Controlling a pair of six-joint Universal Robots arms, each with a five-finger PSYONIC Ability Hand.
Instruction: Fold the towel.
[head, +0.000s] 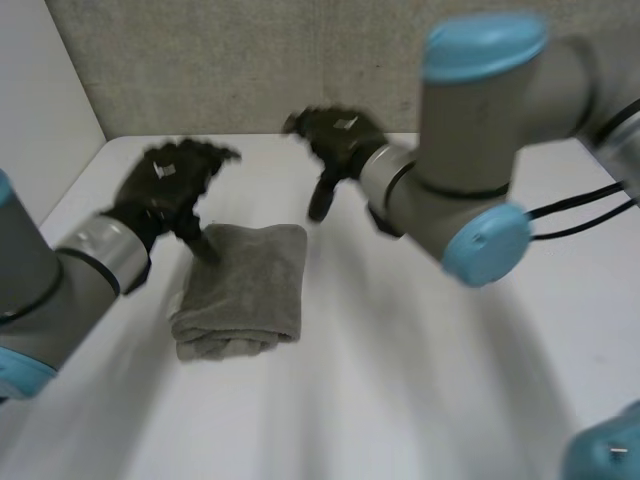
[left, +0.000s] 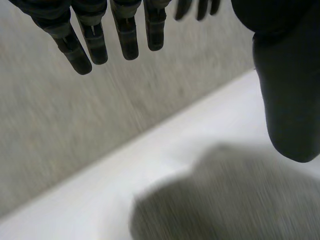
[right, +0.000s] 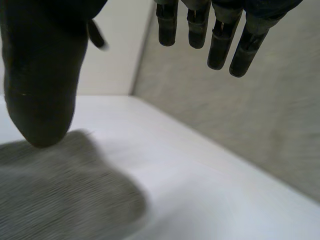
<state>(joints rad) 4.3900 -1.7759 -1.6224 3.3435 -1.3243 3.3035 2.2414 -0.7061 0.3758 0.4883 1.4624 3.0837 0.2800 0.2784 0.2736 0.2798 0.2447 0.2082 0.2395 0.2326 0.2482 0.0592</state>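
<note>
Loosely released, left hand (head: 165, 195) and right hand (head: 340, 140) hang by the folded towel (head: 243, 290), left thumb hiding its corner.

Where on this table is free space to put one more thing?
The widest bare patch of table lies between the towel and the right arm, toward the near edge. Crowded: the towel's far edge, where left hand and right hand are.

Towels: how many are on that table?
1. The towel lies folded on the table, its far left corner at the left hand; the right hand hangs open beyond its far edge. None seems hidden, though the arms cover some table.
</note>
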